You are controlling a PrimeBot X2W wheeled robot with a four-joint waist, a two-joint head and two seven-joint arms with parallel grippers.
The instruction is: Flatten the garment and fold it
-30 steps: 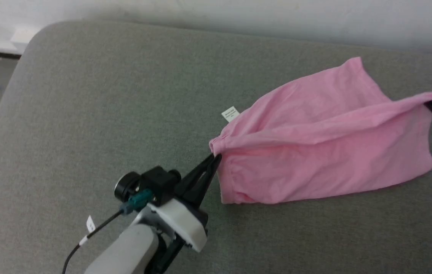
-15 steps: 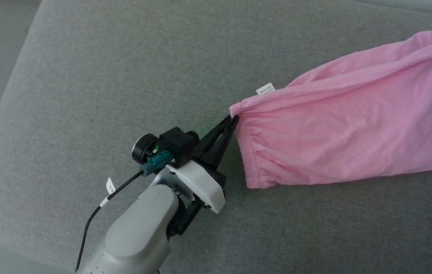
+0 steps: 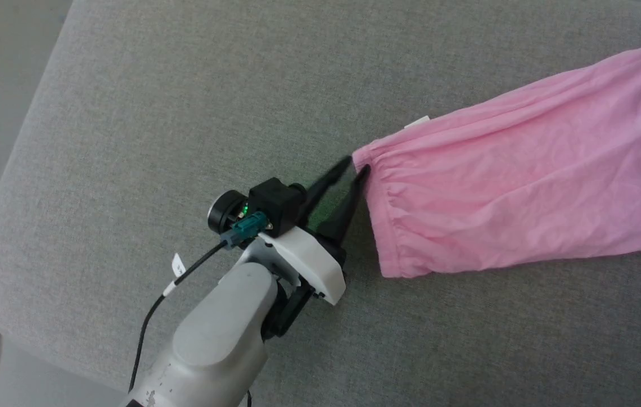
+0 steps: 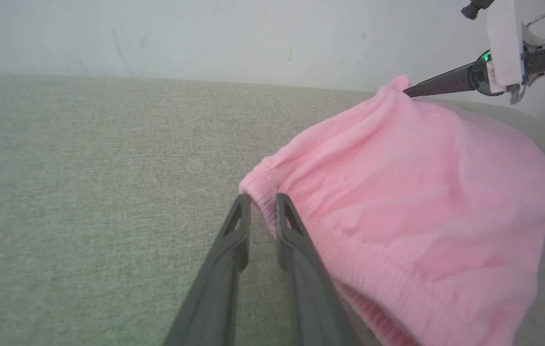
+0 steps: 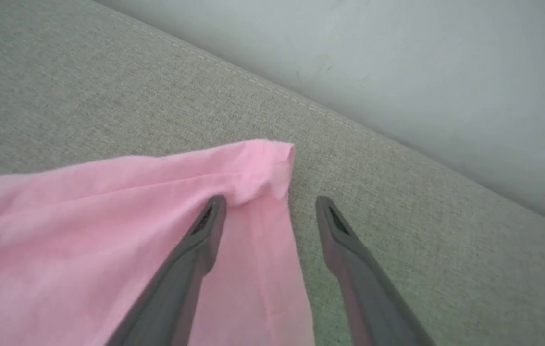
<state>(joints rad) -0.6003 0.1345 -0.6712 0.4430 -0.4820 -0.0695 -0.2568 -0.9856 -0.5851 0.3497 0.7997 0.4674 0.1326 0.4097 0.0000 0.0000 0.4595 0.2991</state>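
**A:** How were the light pink thin cotton shorts (image 3: pixel 524 192) judged to handle?

**B:** Light, limp and quick to crease. The gathered waistband corners looked like the firmest hold. The shorts lay stretched across the right of the head view.

**A:** And the grippers?

**B:** The left gripper (image 3: pixel 356 165) had its fingers slightly parted at the waistband corner, mid-frame, not pinching. The right gripper (image 5: pixel 270 199) was spread wide, one finger resting on the far corner.

**A:** Surroundings?

**B:** A grey woven upholstered cushion (image 3: pixel 185 113) lay beneath, with a pale wall (image 5: pixel 445 72) behind it.
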